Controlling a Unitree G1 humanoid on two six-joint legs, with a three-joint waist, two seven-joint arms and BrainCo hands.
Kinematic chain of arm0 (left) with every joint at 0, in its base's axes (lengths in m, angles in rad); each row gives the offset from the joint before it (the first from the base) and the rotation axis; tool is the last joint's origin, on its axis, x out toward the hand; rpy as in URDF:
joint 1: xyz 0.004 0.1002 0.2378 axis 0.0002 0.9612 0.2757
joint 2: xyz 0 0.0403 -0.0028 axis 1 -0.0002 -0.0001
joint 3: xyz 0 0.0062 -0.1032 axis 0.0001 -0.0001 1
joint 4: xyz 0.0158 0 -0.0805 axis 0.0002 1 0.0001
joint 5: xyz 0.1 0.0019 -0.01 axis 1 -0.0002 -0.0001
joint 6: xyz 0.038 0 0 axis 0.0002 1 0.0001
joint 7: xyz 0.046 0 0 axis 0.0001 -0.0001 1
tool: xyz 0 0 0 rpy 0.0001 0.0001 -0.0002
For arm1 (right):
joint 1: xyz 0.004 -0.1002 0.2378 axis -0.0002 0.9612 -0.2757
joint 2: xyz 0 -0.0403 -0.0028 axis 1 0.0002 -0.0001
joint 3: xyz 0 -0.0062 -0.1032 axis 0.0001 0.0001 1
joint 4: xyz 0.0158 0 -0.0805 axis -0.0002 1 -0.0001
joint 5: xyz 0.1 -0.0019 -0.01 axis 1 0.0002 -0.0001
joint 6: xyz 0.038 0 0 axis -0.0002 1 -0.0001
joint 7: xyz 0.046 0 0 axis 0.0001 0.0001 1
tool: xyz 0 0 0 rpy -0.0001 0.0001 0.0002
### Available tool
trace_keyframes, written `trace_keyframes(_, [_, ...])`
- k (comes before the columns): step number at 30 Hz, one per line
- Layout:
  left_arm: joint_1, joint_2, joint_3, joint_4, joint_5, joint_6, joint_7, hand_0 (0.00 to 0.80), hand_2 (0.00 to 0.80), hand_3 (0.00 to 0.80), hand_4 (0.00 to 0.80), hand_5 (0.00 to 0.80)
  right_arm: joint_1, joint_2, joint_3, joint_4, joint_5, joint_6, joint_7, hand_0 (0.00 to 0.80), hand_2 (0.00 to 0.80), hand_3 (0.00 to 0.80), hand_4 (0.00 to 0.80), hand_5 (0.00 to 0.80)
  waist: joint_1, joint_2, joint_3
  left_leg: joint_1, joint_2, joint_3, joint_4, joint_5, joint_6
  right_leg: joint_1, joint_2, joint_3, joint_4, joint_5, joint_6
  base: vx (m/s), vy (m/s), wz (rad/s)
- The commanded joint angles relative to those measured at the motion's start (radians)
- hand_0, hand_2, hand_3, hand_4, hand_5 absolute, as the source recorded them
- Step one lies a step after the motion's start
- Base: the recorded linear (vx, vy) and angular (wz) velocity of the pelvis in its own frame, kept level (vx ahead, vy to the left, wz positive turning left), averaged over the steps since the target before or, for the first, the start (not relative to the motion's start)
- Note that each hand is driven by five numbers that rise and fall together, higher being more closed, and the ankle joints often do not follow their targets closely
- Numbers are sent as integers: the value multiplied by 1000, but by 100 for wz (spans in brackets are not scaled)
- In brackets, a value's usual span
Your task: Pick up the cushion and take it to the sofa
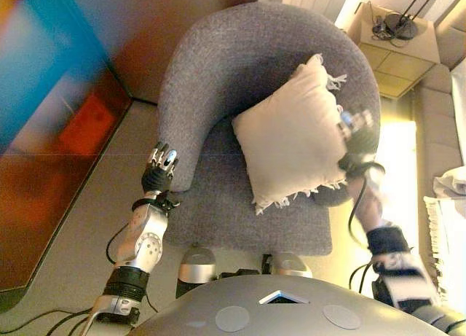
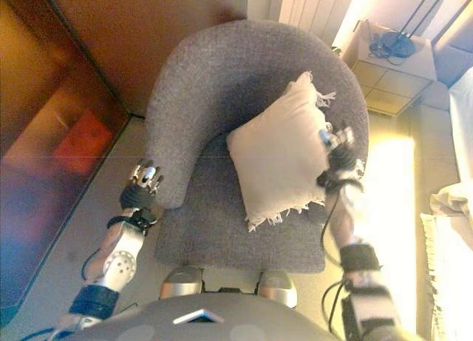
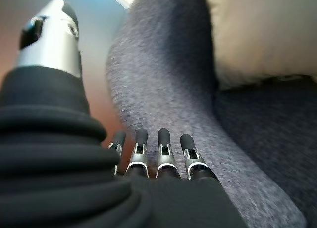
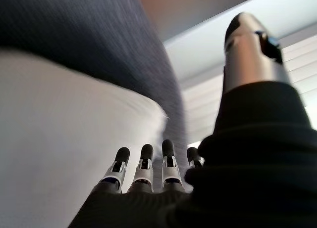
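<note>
A cream cushion with fringed corners leans in a grey round armchair, against its right arm. It also shows in the right eye view. My right hand is at the cushion's right edge with fingers straight, touching or very near it; the right wrist view shows the fingers straight beside the cream cloth. My left hand is open at the outer side of the chair's left arm, apart from the cushion; the left wrist view shows its fingers straight along the grey chair.
A sofa runs along the right edge, with a cream throw on it. A small light side table with a dark lamp base stands behind the chair at right. A brown wall and a reflective panel are on the left.
</note>
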Motion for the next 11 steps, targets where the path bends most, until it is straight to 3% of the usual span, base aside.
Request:
trace_keyframes(1, [-10, 7, 3, -12, 113, -65, -1, 0, 0, 0, 0, 0, -14, -26, 1, -129, 17, -83, 75, 0, 0, 0, 0, 0, -19, -7, -23, -12, -12, 56, 11, -12, 45, -6, -5, -21, 25, 15, 20, -69, 27, -17])
trace_keyframes(2, [-10, 14, -3, -21, 107, -64, -38, 0, 0, 0, 0, 0, 7, -12, 9, -127, 110, -57, 111, 0, 0, 0, 0, 0, -26, -4, -23, -10, -14, 61, 13, -13, 47, -9, -5, -15, 29, 14, 20, -35, 34, -21])
trace_keyframes(7, [-5, 33, -30, -51, 56, -74, -81, 0, 0, 0, 0, 0, 61, 51, 48, -99, 213, -88, 164, 0, 0, 0, 0, 0, -44, 13, -25, -3, -22, 69, 18, -19, 53, -8, -2, 3, 31, 10, 18, -10, 58, -6])
trace_keyframes(11, [-17, 31, -63, -53, 72, -56, -44, 0, 0, 0, 0, 0, 37, 42, 80, -85, 115, -101, 104, 0, 0, 0, 0, 0, -41, 18, -23, -4, -28, 64, 20, -20, 54, -6, -4, 1, 28, 10, 17, -10, 34, -2])
